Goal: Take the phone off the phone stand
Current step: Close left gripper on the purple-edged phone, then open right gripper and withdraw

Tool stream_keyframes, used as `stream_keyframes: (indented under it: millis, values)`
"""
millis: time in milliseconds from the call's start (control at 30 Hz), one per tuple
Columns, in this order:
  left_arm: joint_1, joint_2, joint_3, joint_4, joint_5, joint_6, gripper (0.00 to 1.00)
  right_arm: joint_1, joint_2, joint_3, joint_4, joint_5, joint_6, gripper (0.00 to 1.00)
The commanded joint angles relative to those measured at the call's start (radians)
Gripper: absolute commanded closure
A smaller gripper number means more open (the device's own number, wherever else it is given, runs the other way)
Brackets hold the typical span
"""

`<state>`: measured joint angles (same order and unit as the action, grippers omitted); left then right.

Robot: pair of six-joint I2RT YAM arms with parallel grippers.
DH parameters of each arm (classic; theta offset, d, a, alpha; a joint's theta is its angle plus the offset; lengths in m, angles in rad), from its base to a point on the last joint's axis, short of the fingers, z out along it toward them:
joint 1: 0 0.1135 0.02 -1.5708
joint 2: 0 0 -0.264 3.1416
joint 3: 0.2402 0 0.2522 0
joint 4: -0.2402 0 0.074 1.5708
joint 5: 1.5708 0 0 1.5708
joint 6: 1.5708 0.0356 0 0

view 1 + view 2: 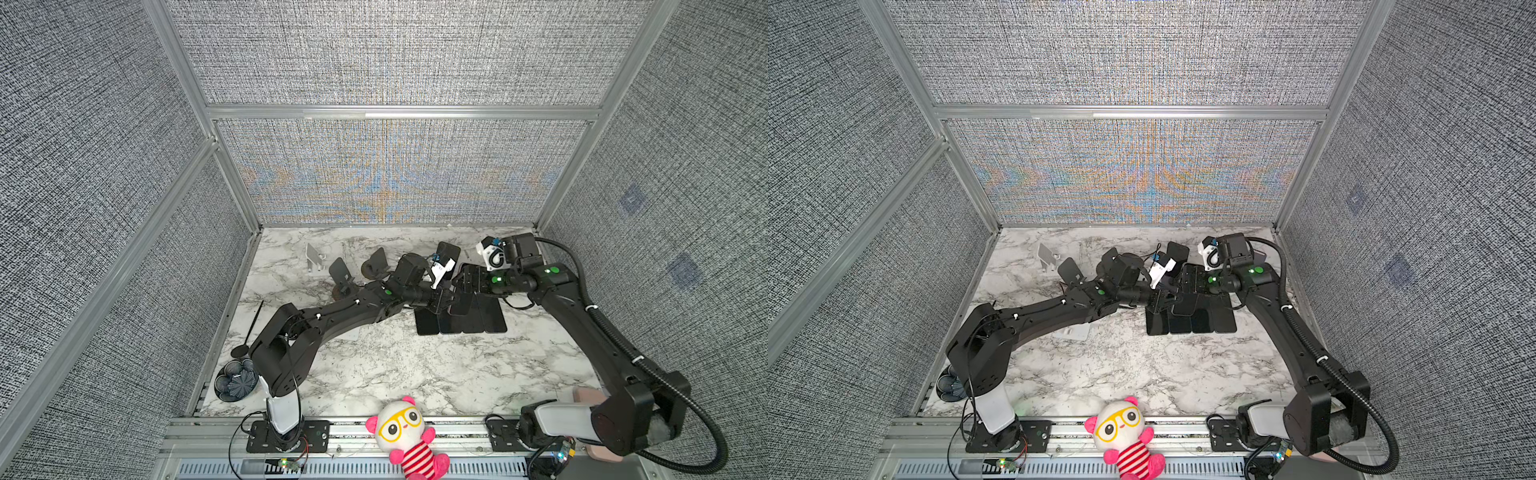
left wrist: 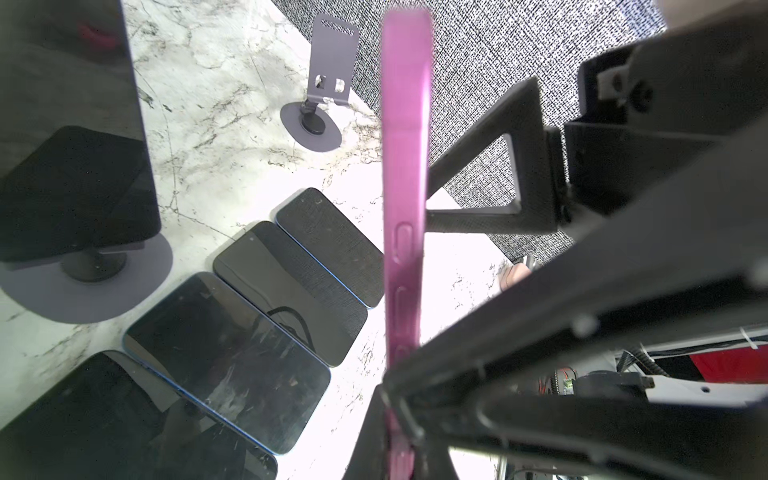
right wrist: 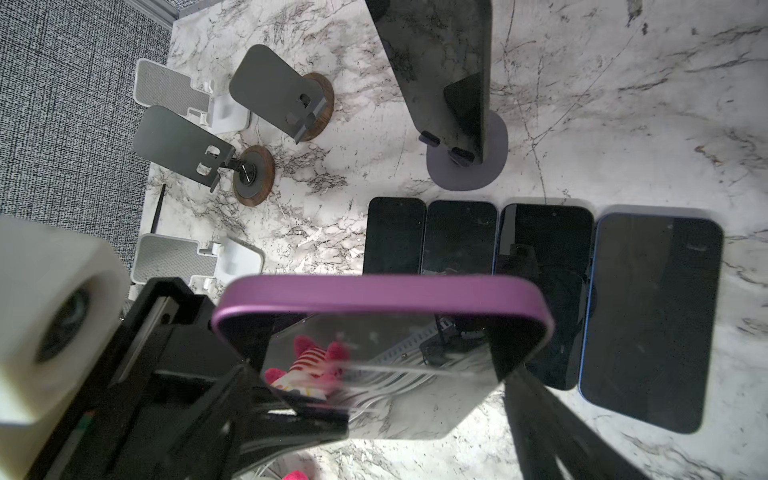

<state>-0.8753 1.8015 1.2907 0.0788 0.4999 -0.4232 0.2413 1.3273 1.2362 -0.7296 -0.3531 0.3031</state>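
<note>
Mid-air at frame centre, the phone (image 2: 405,166) is edge-on and off any stand. The left gripper (image 2: 399,415) is clamped tight on its end and seems to carry it alone. The right gripper (image 3: 380,370) has jaws spread wide either side, apparently not gripping. Probably headed for the phone row (image 3: 457,237) below.

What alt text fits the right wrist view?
A purple-edged phone, gripped by the left pincer, fills the foreground above a marble table. Four dark phones lie in a row behind it; another phone leans on a stand, near empty stands.
</note>
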Motion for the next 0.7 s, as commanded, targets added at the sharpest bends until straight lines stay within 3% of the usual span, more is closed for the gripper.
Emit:
stream_keyframes:
  millis: [0, 667]
  values:
    - [0.001, -0.016, 0.001, 0.016, -0.003, 0.001, 1.00, -0.006, -0.011, 0.005, 0.000, 0.023, -0.010, 0.03]
    - [0.002, -0.028, -0.033, 0.016, -0.024, -0.003, 1.00, -0.107, -0.146, -0.069, 0.080, 0.101, 0.050, 0.01]
